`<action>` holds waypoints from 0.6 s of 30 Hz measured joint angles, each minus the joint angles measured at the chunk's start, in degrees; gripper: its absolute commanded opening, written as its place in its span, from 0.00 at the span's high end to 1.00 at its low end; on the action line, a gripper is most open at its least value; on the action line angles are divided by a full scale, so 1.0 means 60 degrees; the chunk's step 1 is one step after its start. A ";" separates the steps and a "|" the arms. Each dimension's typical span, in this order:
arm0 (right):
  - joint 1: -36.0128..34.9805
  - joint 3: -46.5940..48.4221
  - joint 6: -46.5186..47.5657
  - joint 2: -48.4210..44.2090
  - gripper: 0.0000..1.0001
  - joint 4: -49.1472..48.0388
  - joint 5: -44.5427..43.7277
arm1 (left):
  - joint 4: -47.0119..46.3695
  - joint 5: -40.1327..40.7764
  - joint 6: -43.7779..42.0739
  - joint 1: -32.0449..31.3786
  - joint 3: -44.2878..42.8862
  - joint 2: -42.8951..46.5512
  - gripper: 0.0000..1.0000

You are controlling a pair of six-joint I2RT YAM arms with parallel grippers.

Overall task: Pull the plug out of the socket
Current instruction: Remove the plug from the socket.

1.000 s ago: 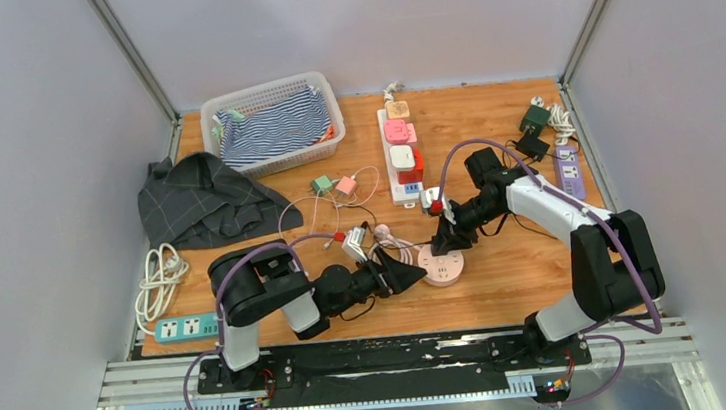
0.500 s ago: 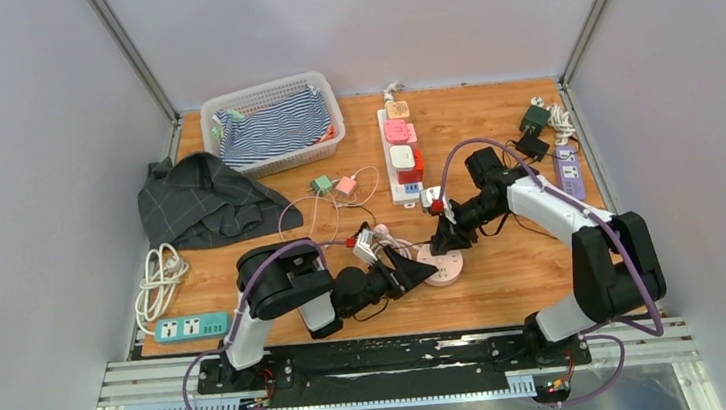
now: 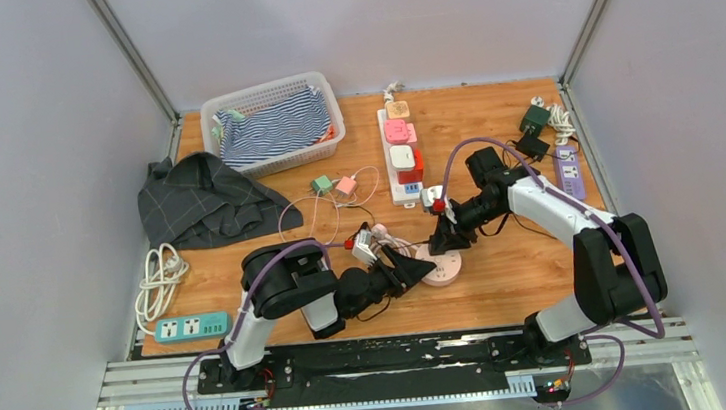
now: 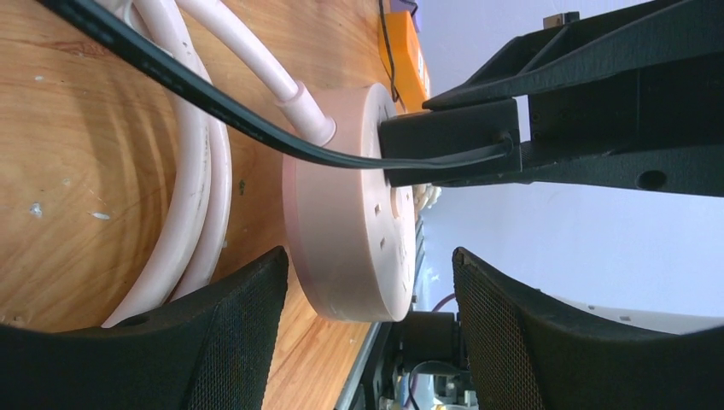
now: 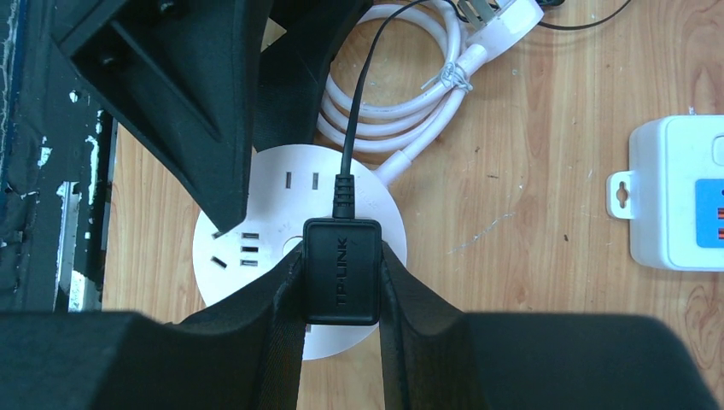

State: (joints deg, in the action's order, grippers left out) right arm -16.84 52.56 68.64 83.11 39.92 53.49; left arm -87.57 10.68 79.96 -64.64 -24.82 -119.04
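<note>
The round pale pink socket (image 3: 447,270) lies flat on the wooden table, near the front middle. A black plug (image 5: 341,269) marked TP-LINK stands in its top face, its thin black cable running away across the table. My right gripper (image 5: 341,254) comes down from above and is shut on the plug's two sides. My left gripper (image 4: 369,256) lies low along the table, open, with one finger on each side of the socket's (image 4: 341,213) near rim. The table-side finger is close to the rim; the upper one stands apart from the face. The plug (image 4: 444,141) shows just beyond.
The socket's white cord (image 5: 401,102) lies coiled right behind it. A white adapter (image 5: 679,192) sits to one side. Farther back are a long white power strip (image 3: 400,151), a basket with striped cloth (image 3: 276,123), a grey cloth (image 3: 203,200) and a purple strip (image 3: 569,170); a teal strip lies at the front left.
My left arm has slid right, bringing its open jaws from short of the socket to round the socket's edge, and the jaws have narrowed a little. The right gripper has stayed on the plug.
</note>
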 measured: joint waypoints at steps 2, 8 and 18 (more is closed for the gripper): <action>0.0000 0.0000 0.0058 0.0000 1.00 0.0036 0.0098 | 0.0000 0.0051 0.0004 0.0000 -0.0022 -0.0011 0.26; 0.0000 0.0000 0.0211 0.0022 1.00 0.0066 0.0342 | 0.0004 0.0160 -0.0018 -0.0011 -0.0069 -0.0022 0.27; 0.0000 0.0000 0.0390 0.0131 1.00 0.0226 0.0739 | 0.0036 0.0193 -0.0157 -0.0007 -0.0164 -0.0022 0.37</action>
State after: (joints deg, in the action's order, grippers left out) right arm -16.84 52.56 70.98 83.90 41.28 57.93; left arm -87.35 11.84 79.02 -64.69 -25.80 -119.17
